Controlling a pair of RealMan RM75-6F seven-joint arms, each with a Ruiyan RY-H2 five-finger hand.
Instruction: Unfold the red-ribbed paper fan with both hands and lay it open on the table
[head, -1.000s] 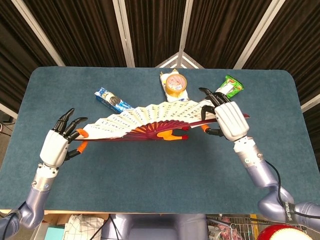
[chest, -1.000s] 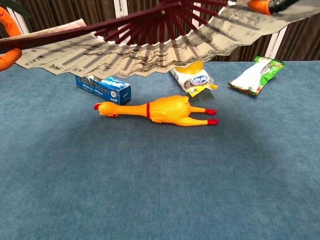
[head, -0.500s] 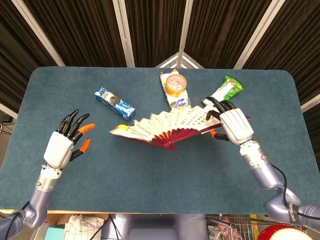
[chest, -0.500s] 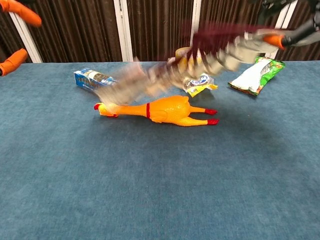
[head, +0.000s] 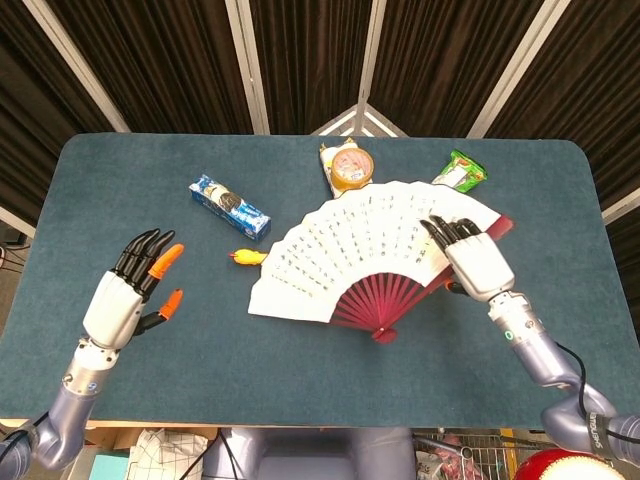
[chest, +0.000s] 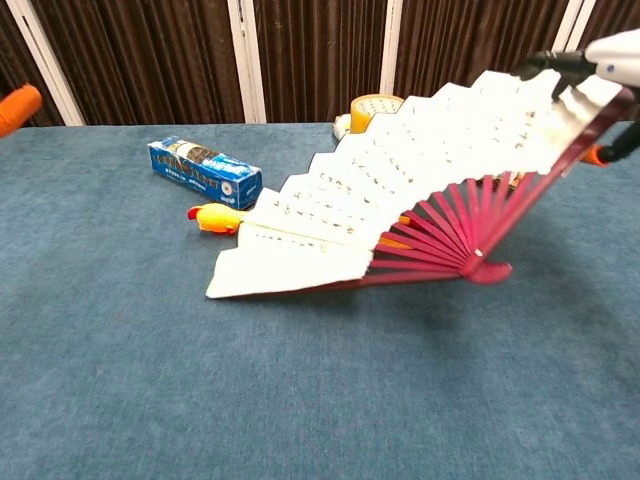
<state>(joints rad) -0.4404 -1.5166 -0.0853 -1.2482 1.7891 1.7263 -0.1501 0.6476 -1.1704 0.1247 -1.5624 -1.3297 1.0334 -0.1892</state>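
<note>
We've got the paper fan (head: 365, 255) spread mid-table over the rubber chicken (head: 244, 257), right hand (head: 470, 258) apparently pinching its raised end rib, left hand (head: 125, 297) splayed empty; it's light and tearable, so grip ribs.

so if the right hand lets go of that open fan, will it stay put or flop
The fan probably drops flat: its right edge is lifted by the right hand while its pivot hangs above the table. It looks light, thin paper on slim ribs, so a nudge could slide it. Part lies over the rubber chicken, so it may sit uneven.
</note>
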